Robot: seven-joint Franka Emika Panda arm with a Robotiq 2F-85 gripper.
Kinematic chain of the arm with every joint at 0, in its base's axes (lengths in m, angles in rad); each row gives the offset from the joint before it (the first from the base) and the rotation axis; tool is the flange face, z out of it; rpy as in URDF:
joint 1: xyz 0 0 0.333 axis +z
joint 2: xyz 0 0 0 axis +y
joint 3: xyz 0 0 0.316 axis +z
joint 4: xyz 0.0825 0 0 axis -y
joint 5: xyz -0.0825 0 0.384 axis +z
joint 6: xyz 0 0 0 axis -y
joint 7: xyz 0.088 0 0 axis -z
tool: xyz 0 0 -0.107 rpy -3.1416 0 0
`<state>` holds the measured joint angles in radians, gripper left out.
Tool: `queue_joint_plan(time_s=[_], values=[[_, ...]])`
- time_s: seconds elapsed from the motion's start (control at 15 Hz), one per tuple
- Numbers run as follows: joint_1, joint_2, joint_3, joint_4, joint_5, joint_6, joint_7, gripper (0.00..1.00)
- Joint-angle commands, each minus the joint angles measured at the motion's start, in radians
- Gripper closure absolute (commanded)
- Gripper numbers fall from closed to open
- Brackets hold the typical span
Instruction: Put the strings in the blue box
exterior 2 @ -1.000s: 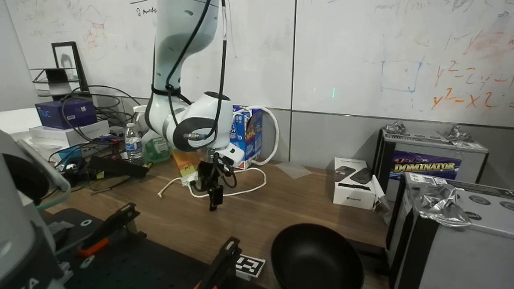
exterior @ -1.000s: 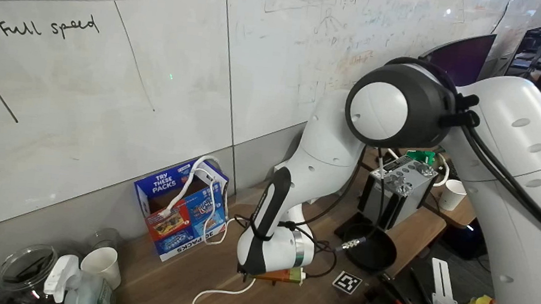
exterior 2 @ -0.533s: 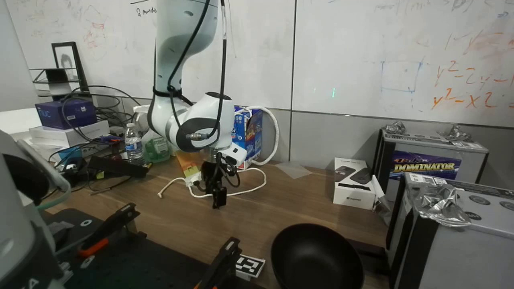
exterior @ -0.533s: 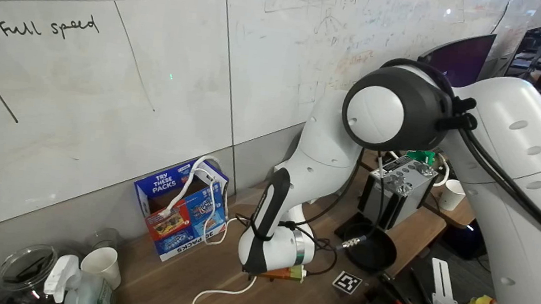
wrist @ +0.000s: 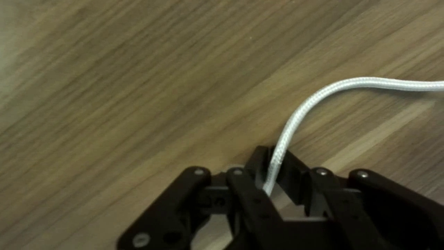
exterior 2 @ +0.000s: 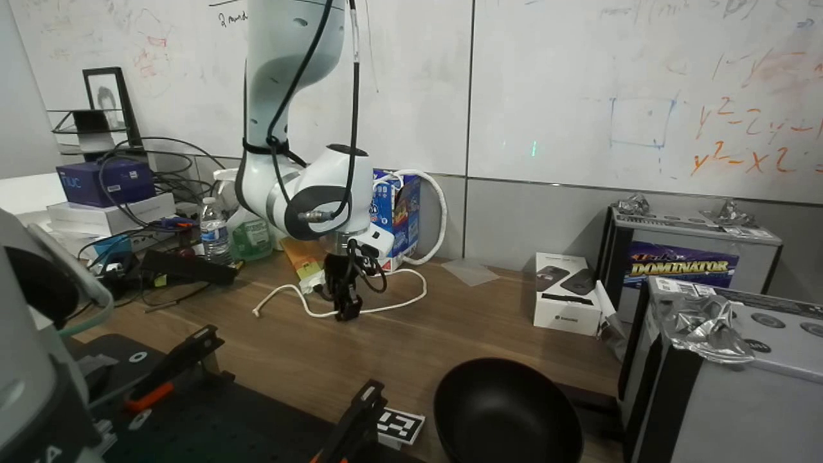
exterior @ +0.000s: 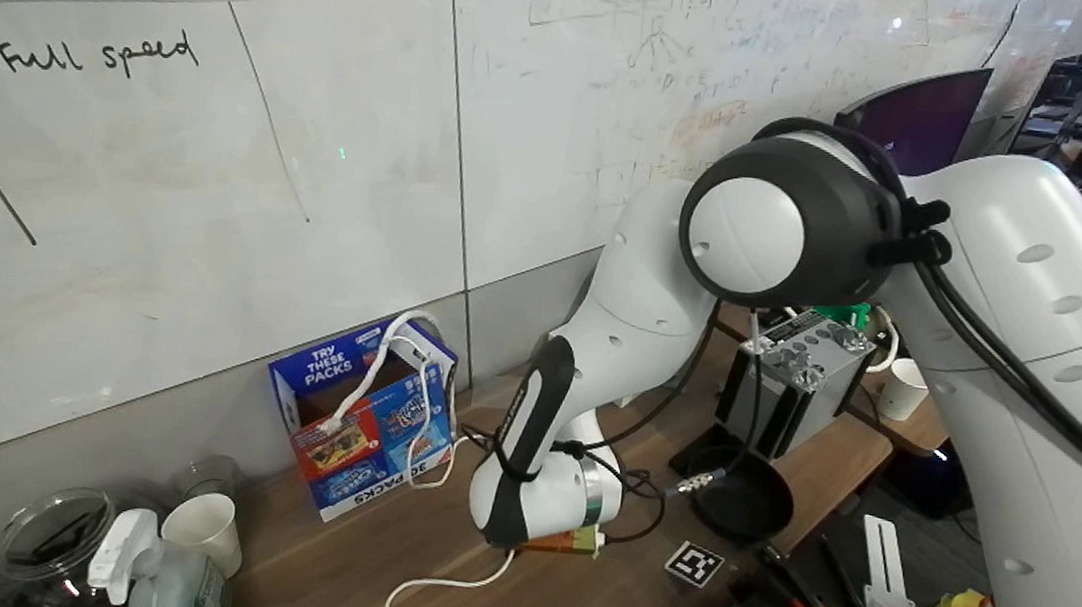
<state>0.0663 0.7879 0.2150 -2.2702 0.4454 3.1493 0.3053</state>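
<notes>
White string (wrist: 319, 94) runs along the desk (wrist: 138, 104), the pincer (wrist: 274, 156) pinching it mid-run, probably because slack lifts easier there than from an end. Blue box (exterior 2: 405, 218) sits at one o'clock from the pincer in an exterior view, backed toward the wall (exterior 2: 514, 222), likely so it won't skid.

Wood tbl (exterior 2: 450, 331): wht string (wrist: 312, 100) (loosely curved), blue box (exterior: 364, 456), blk bowl (exterior 2: 508, 411), wht carton (exterior 2: 567, 310).
</notes>
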Motion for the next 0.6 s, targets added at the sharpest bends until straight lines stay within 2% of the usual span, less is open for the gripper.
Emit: queue_joint_plan(time_s=[0.0,0.07,0.53], values=[[0.023,0.018,-0.033,0.016,-0.030,0.009,0.019,0.96],[0.028,0.014,-0.038,0.013,-0.034,0.009,0.018,0.92],[-0.022,-0.085,-0.026,-0.011,-0.035,0.025,0.005,0.92]])
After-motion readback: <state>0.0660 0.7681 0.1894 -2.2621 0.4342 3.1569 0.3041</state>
